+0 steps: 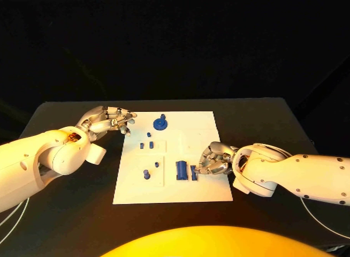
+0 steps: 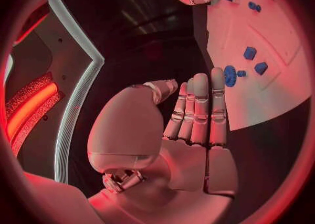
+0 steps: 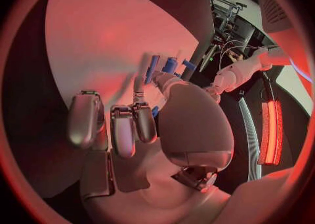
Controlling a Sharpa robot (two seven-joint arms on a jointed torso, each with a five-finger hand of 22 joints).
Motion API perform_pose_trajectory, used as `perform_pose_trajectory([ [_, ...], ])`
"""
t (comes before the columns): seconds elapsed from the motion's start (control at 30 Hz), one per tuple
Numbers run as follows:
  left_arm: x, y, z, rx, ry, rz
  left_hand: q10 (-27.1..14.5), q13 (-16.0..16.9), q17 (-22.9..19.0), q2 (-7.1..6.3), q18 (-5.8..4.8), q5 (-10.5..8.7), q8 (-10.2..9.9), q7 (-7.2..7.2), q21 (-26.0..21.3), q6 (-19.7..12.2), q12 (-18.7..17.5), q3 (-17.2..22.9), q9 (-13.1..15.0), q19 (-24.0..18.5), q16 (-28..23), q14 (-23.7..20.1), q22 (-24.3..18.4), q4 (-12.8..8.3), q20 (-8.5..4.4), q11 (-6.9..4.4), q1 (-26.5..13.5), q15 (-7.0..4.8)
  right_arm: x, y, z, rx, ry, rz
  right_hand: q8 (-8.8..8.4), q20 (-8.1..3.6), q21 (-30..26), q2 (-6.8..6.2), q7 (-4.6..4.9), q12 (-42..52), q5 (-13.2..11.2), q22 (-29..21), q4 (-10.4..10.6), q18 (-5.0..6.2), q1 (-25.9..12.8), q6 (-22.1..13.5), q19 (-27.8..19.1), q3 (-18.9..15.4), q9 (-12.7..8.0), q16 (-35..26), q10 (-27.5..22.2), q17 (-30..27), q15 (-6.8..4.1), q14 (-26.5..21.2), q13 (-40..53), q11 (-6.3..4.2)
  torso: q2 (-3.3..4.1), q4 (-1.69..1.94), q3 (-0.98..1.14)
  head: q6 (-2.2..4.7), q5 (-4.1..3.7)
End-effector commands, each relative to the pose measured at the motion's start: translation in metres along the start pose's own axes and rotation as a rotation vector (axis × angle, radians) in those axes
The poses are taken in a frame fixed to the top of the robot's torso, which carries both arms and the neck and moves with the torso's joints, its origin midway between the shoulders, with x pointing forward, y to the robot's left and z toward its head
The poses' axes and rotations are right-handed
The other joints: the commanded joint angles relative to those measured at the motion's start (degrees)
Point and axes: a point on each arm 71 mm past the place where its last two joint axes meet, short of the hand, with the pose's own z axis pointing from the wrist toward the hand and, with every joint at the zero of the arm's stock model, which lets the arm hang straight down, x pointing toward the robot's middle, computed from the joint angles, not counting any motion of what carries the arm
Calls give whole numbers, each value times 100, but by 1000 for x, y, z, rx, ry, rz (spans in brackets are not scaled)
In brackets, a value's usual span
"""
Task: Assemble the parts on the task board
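Right hand (image 1: 214,158) hovers well above the task board (image 1: 198,122), fingers curled round the upright blue parts (image 1: 185,171) near the front edge, though firmly pinching or only touching cannot be told; best kept slow and square to the board. Left hand (image 1: 108,121) hovers with straight, close fingers and nothing held, just off the board's far left corner by the round blue part (image 1: 161,126). Black worktop (image 1: 252,115) open on every side, board's front edge close.

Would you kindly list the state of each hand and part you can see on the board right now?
Left hand: empty, fingers together, at the white task board's far left corner.
Right hand: fingers curled at the long blue bar; grip unclear.
Round blue gear-like part: on the board, untouched.
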Motion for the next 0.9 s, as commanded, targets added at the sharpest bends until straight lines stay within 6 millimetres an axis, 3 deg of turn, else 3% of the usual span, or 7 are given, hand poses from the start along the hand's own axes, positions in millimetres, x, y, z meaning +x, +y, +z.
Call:
perform_pose_trajectory([
  [0.03, 1, -1, 1, 16, 0, -11, -28, -8, 7, 52, 79, 17, -33, 4, -36, -54, 3, 1, -8, 49, -26, 10, -8, 47, 2, 31, 3, 31, -15, 8, -2, -90, -90, 87, -127, -9, -226, -94, 88, -140, 23, 966, 75, 5, -96, -161, -24, -97, -47, -38, -57, 810, 24, 451, 543, 61, -32, -8, -13, 29, -5],
  [0.23, 3, 2, 2, 27, -15, -36, -58, -14, 8, -47, 73, -17, -44, 22, -80, -77, 5, -126, -13, 44, -31, -10, -37, 112, 15, 51, -78, 53, -47, 14, 0, -190, -203, 251, -279, 119, -1974, -31, 248, -977, 22, 518, 34, 271, 129, -474, -597, -321, -84, -533, -696, -50, 156, 216, -206, 200, -185, 5, -37, 121, -4],
  [0.37, 1, 3, 6, 40, -43, -68, -103, -15, 9, -117, 72, -46, -52, 34, -133, -112, 10, -279, -15, 37, -39, -51, -72, 148, 32, 68, -103, 70, -69, 9, 7, -209, -272, 343, -293, 152, -2161, 83, 293, -1255, 33, 453, -56, 296, 432, -612, -656, -254, -73, -593, -954, -115, 188, 194, -473, 247, -300, 30, -60, 158, -16],
  [0.5, -5, 5, 11, 65, -100, -121, -191, -140, -326, -142, 71, -55, -8, 66, -757, -85, -203, -621, 2, -223, -840, -559, -466, 270, 149, 139, 25, 166, -90, 1, 21, -262, -311, 437, -335, 270, -4718, 140, 420, -3127, 41, -348, -146, 633, 841, -870, -1642, -51, -73, -1754, -2482, -1695, 306, -514, -2197, 372, -412, 13, -93, 297, -27],
  [0.6, -10, 5, 15, 85, -143, -151, -211, -394, -619, -142, 67, -52, 20, 100, -1338, -77, -658, -730, 7, -349, -1616, -781, -866, 326, 254, 201, 183, 266, -105, -5, 34, -309, -338, 460, -446, 333, -4983, 153, 504, -3516, 46, -563, -190, 633, 1006, -1032, -1825, 159, -135, -2552, -2711, -2580, 382, -958, -2586, 458, -473, -7, -111, 388, -15],
  [0.63, -11, 5, 17, 94, -157, -157, -69, -534, -752, -149, 95, -50, 37, 85, -1636, -83, -899, -789, 10, -298, -2032, -717, -1095, 354, 302, 224, 265, 286, -110, -8, 38, -324, -351, 462, -569, 387, -5208, 87, 586, -3842, 35, -764, -221, 641, 1082, -1127, -1956, 346, -217, -3439, -2755, -3477, 440, -1397, -2925, 510, -489, -8, -115, 435, -3],
  [0.9, -21, 1, 30, 137, -269, -142, 251, -1043, -1098, -273, 72, -35, 54, 94, -2817, -134, -2095, -1146, -34, -228, -3887, -881, -1985, 490, 520, 311, 430, 509, -141, -23, 67, -379, -424, 559, -960, 734, -6364, -66, 792, -5901, 14, -1951, -349, 643, 1041, -982, -2686, 1007, -592, -5634, -2655, -4259, 747, -2138, -5146, 774, -606, -11, -92, 595, 9],
])
